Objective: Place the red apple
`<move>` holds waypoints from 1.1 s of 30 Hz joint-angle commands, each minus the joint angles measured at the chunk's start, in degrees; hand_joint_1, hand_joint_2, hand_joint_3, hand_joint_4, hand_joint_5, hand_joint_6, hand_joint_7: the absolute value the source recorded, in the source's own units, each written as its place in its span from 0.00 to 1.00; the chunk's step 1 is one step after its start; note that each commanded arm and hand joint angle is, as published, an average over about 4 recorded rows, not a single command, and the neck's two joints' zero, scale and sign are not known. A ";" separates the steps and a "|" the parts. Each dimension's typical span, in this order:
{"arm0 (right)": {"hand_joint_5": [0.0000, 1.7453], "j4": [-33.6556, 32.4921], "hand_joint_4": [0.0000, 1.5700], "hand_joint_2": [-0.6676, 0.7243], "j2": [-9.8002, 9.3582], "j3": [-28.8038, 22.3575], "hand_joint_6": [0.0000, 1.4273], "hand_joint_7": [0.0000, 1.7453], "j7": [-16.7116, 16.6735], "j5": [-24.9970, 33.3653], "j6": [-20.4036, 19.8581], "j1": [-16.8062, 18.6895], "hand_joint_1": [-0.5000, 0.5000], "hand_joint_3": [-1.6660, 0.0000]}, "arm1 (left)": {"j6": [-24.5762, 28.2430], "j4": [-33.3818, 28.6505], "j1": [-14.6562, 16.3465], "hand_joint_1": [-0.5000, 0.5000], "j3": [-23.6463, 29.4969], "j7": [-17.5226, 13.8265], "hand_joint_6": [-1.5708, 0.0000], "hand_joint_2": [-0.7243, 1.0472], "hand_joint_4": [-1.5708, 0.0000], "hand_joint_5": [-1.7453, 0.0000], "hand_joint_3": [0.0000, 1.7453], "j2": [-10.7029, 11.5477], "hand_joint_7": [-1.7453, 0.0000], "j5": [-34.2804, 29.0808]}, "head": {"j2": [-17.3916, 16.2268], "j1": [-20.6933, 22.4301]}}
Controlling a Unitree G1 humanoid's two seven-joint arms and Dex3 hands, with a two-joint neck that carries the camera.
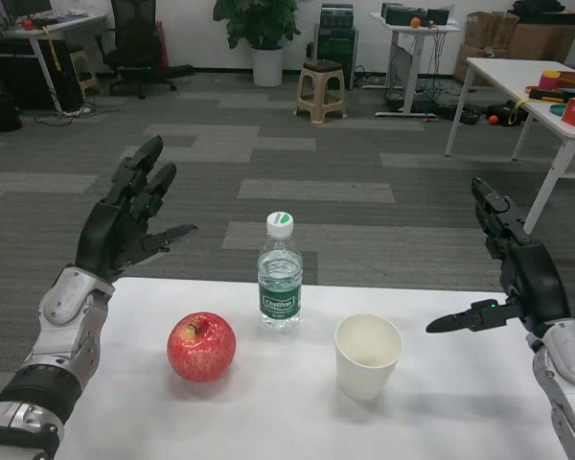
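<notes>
A red apple [201, 346] sits on the white table [268, 422], left of centre. My left hand [129, 216] hovers above and behind the apple's left side, fingers spread apart and holding nothing. My right hand [513, 268] is raised at the table's right side, fingers extended and apart, also empty. Neither hand touches the apple.
A clear water bottle [280, 278] with a white cap and green label stands behind the apple to its right. A white paper cup [367, 356] stands upright right of the bottle. Beyond the table are a plastic stool [321, 89], an office chair and other tables.
</notes>
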 commanded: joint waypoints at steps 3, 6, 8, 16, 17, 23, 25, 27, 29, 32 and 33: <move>0.00 -0.59 0.00 0.36 -0.05 -0.73 0.00 0.04 -0.21 0.16 -0.39 0.31 0.04 1.00 | 0.27 0.24 0.46 0.00 0.12 -0.12 1.00 0.90 1.00 0.88 0.00 0.82 0.88 0.18 | -0.81 0.18; 0.00 -0.50 0.00 0.36 0.12 -0.69 0.00 0.04 -0.21 0.16 -0.35 0.31 0.04 1.00 | 0.27 0.33 0.46 0.00 0.12 -0.12 1.00 0.90 1.00 0.88 0.00 1.04 0.88 0.18 | -0.93 0.40; 0.00 -0.37 0.00 0.36 0.34 -0.60 0.00 0.04 -0.21 0.16 -0.35 0.27 0.04 1.00 | 0.27 0.42 0.46 0.00 0.12 -0.12 1.00 0.90 1.00 0.88 0.00 1.26 0.88 0.18 | -0.83 0.53; 0.00 0.20 0.00 0.36 1.40 -0.38 0.00 0.04 -0.21 0.07 -0.35 -0.17 0.04 1.00 | 0.27 0.51 0.46 0.00 0.47 -0.12 1.00 0.90 1.00 0.90 0.00 1.79 0.88 -0.13 | -0.48 1.04; 0.00 0.29 0.00 0.36 1.51 -0.38 0.00 0.04 -0.21 0.07 -0.35 -0.24 0.04 1.00 | 0.27 0.51 0.46 0.00 0.51 -0.12 1.00 0.90 1.00 0.88 0.00 1.88 0.88 -0.19 | -0.41 1.11; 0.00 0.97 0.00 0.36 2.25 0.02 0.00 0.04 -0.21 0.01 -0.35 -0.74 0.04 1.00 | 0.27 0.51 0.46 0.00 0.53 -0.12 1.00 0.90 1.00 0.90 0.00 2.45 0.88 -0.70 | -0.11 1.62; 0.00 1.28 0.00 0.36 2.47 0.24 0.00 0.04 -0.21 -0.02 -0.35 -0.99 0.04 1.00 | 0.27 0.57 0.46 0.00 0.56 -0.12 1.00 0.90 1.00 0.93 0.00 2.54 0.88 -0.94 | -0.03 1.71; 0.00 1.58 0.00 0.36 2.74 0.35 0.00 0.04 -0.21 -0.04 -0.35 -1.21 0.04 1.00 | 0.27 0.81 0.41 0.00 0.58 -0.12 1.00 0.90 1.00 0.94 0.00 2.67 0.88 -1.18 | -0.04 1.75; 0.00 1.91 0.00 0.36 3.13 0.39 0.00 0.04 -0.21 -0.08 -0.35 -1.40 0.04 1.00 | 0.16 1.34 0.24 0.00 0.62 -0.12 1.00 0.90 1.00 0.93 0.00 2.87 0.88 -1.53 | -0.06 1.76; 0.00 2.79 0.00 0.36 4.58 0.39 0.00 0.04 -0.21 -0.17 -0.35 -1.62 0.04 1.00 | -0.23 2.61 -0.31 0.00 0.51 -0.10 1.00 0.90 1.00 0.94 0.00 3.31 0.88 -2.52 | -0.05 1.75; 0.00 3.06 0.00 0.36 5.00 0.37 0.00 0.04 -0.21 -0.19 -0.35 -1.67 0.04 1.00 | -0.25 2.79 -0.42 0.00 0.43 -0.08 1.00 0.90 1.00 0.94 0.00 3.46 0.88 -2.72 | -0.05 1.75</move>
